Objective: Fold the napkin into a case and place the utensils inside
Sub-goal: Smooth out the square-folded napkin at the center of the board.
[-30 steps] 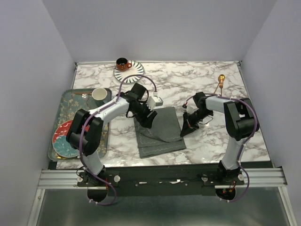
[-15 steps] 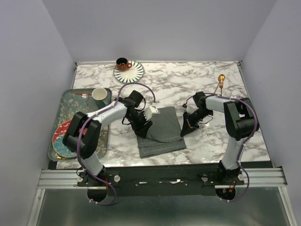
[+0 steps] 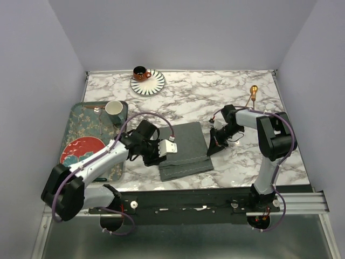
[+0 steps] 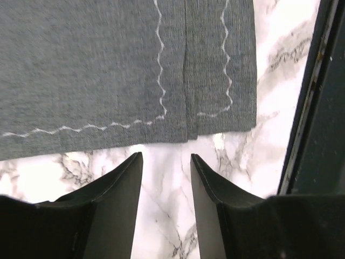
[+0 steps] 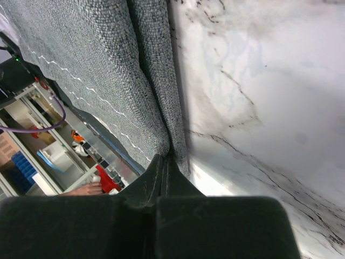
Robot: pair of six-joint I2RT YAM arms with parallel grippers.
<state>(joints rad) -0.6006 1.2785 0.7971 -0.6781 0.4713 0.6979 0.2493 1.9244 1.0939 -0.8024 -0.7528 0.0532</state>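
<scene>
The napkin (image 3: 184,147) lies folded into a dark grey rectangle mid-table. My left gripper (image 3: 160,155) is open and empty at its left edge. In the left wrist view the fingertips (image 4: 129,167) sit over bare marble just short of the napkin's stitched hem (image 4: 108,70). My right gripper (image 3: 212,148) is shut on the napkin's right edge. The right wrist view shows the gripper (image 5: 166,162) pinching the cloth fold (image 5: 108,65). Two gold utensils lie at the far right. A small copper piece (image 3: 97,109) lies on the tray.
A patterned tray (image 3: 73,124) at the left holds a pale cup (image 3: 114,108) and a red plate (image 3: 81,148). An orange cup on a striped saucer (image 3: 147,82) stands at the back. The table's dark front rail (image 4: 315,108) is close to my left gripper.
My left arm has let go of the napkin flap and drawn back to the left and nearer. The flap now lies flat. The right arm has not moved.
</scene>
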